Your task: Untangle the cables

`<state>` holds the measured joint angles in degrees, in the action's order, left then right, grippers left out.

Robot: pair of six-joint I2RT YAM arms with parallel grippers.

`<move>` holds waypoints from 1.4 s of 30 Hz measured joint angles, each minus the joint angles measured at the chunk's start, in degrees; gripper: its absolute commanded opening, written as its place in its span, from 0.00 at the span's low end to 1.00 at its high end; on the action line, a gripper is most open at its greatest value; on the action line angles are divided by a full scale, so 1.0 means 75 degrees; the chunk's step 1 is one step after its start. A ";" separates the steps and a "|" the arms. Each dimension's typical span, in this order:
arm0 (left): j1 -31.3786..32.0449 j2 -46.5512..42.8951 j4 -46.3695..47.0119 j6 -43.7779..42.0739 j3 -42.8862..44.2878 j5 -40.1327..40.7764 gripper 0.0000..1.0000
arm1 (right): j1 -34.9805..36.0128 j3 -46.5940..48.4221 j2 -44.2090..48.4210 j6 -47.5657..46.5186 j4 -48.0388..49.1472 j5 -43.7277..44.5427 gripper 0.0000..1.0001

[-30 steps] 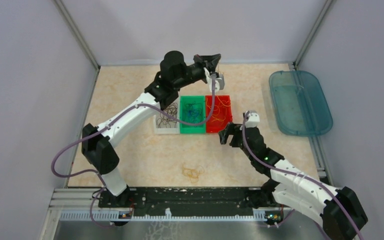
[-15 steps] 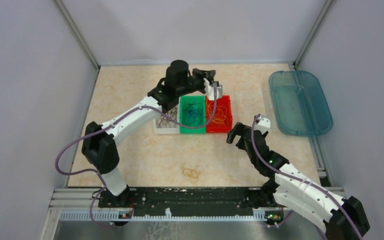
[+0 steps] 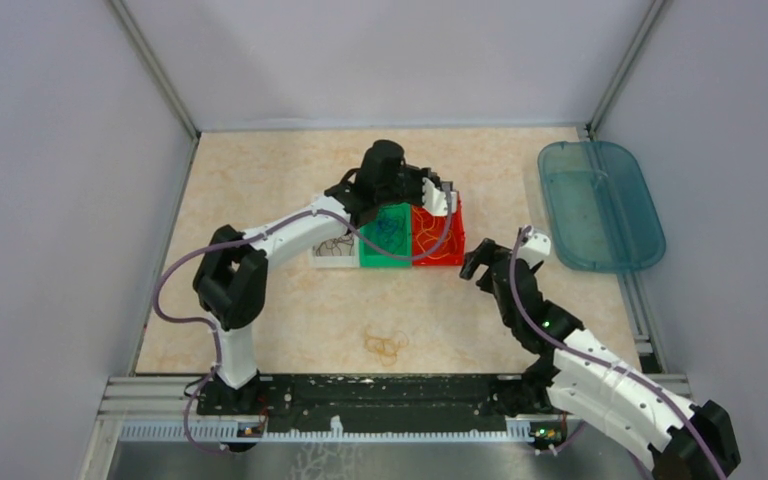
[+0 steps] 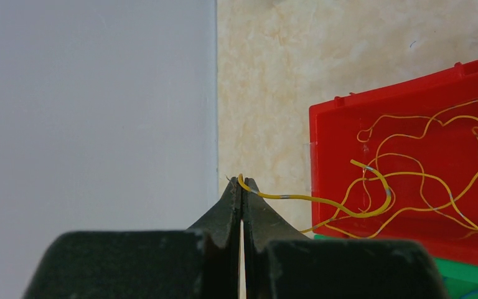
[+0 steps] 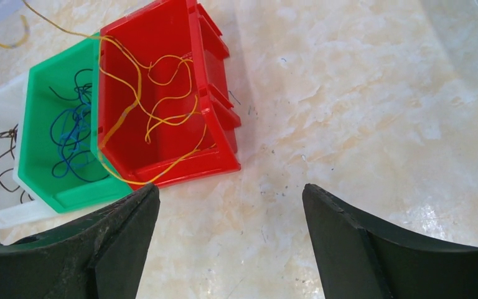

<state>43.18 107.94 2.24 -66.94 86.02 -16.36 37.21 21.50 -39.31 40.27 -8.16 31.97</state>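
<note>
Top external: marbled tabletop, grey walls

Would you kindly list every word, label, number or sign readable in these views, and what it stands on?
There is no readable text in any view.
The red plastic bin, green plastic bin, white plastic bin and translucent teal tray show no print.
The thin yellow wire pinched in the left gripper shows only small grey bands, no characters.
</note>
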 measured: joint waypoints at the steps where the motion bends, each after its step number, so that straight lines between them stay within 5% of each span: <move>1: 0.0012 0.0128 0.0026 0.0032 0.0044 0.0017 0.00 | 0.0000 0.0000 0.0032 0.0003 0.0000 0.0041 0.84; 10: 0.0306 0.0799 0.0189 0.0242 0.0857 0.0067 0.00 | 0.0000 -0.0009 0.0583 0.0061 0.0067 0.0353 0.82; 20: 0.0382 0.0801 0.0131 0.0297 0.0224 0.0035 0.05 | 0.0000 -0.0318 0.1037 0.0125 0.0122 0.0507 0.81; 29: 0.0382 0.0866 -0.1040 0.0111 -0.0009 -0.0184 0.51 | 0.0000 -0.0417 0.1107 0.0122 0.0175 0.0504 0.81; 38: 0.0227 0.0772 -0.3299 -0.0615 0.1096 -0.0667 0.90 | 0.0000 -0.0280 0.0600 -0.0055 0.0216 0.0087 0.85; 42: -0.0017 0.0434 -0.4791 -0.1035 0.1550 -0.0717 0.91 | 0.0000 -0.0032 0.0160 -0.0417 0.0335 -0.0315 0.86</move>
<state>43.05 111.20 -33.69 -74.70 97.65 -21.74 37.21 21.26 -38.11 37.15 -5.65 29.61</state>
